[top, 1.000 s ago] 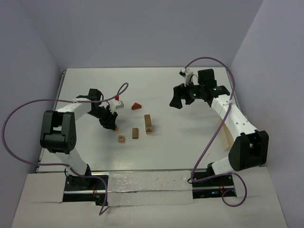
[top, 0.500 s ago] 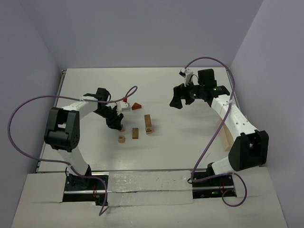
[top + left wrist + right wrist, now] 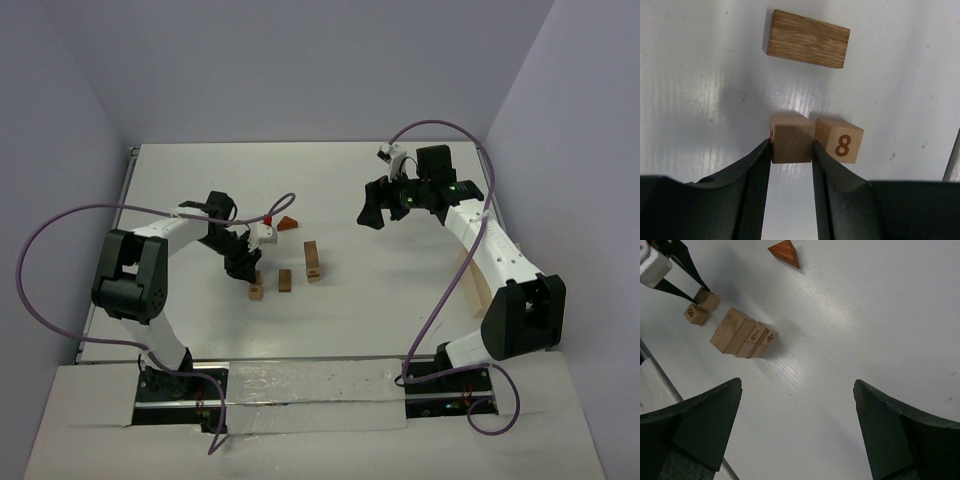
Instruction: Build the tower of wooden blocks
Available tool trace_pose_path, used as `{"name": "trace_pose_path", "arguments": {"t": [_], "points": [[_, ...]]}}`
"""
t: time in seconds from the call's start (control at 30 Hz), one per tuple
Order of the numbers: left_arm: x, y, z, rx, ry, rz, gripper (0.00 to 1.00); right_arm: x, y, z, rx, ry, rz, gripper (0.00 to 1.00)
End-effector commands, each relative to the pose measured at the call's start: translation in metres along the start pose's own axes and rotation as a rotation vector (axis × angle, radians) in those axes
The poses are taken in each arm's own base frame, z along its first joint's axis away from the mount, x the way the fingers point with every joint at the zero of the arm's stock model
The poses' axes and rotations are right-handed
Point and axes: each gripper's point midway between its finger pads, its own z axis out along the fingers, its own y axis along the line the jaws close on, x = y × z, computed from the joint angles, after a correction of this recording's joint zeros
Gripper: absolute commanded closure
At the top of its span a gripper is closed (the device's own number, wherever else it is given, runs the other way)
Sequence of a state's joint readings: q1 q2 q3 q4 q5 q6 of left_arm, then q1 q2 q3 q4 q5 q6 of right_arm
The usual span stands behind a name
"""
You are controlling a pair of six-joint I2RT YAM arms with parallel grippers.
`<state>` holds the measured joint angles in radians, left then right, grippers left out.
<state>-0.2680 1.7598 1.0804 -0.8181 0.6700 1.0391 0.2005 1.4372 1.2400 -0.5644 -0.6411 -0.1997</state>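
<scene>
Gripping now: the left gripper (image 3: 791,149) is clenched on a plain cube (image 3: 792,136), one finger flat on each side face, and the cube rests on the bench (image 3: 700,75).
Neighbour: a numbered cube (image 3: 840,141), marked 8, sits just right of the plain one, touching it or nearly so and close against the outside of the right finger.
Lift: straight up looks best, with no sideways drift, so the finger does not drag the numbered cube along.
Wood block tower: the partial stack (image 3: 313,260) sits to the right of the grasped cube, with a loose brick (image 3: 808,38) between them. I cannot tell how many pieces it holds, or be sure it is upright.
Placing: carry the cube high over the brick, square its faces to the top piece, lower until it seats, then release slowly — a tilted release would likely topple so narrow a stack.
Right gripper: the right gripper (image 3: 797,385) is spread wide and holds nothing, hanging over the far right of the bench, well apart from the blocks.
Spare piece: a red triangular block (image 3: 785,252) lies on the far side of the cubes.
</scene>
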Motion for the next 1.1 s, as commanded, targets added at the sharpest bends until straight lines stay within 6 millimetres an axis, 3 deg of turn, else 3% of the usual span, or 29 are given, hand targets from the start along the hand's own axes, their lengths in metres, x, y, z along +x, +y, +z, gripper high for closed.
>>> {"name": "trace_pose_path", "arguments": {"t": [0.0,0.53,0.8,0.97,1.07], "points": [[-0.001,-0.015,-0.004,0.020,-0.003,0.050,0.58,-0.013,0.008,-0.005,-0.017,-0.028,-0.032,0.00],[-0.006,-0.024,-0.004,0.032,-0.018,0.036,0.45,-0.012,0.008,-0.004,-0.020,-0.025,-0.031,0.00],[-0.010,-0.027,-0.008,0.027,-0.029,0.026,0.43,-0.012,0.008,-0.004,-0.020,-0.027,-0.032,0.00],[-0.013,-0.027,-0.013,0.000,-0.036,0.029,0.48,-0.013,0.009,-0.005,-0.019,-0.029,-0.032,0.00],[-0.017,-0.025,-0.016,-0.024,-0.047,0.025,0.44,-0.012,0.009,-0.005,-0.021,-0.030,-0.033,0.00]]}}
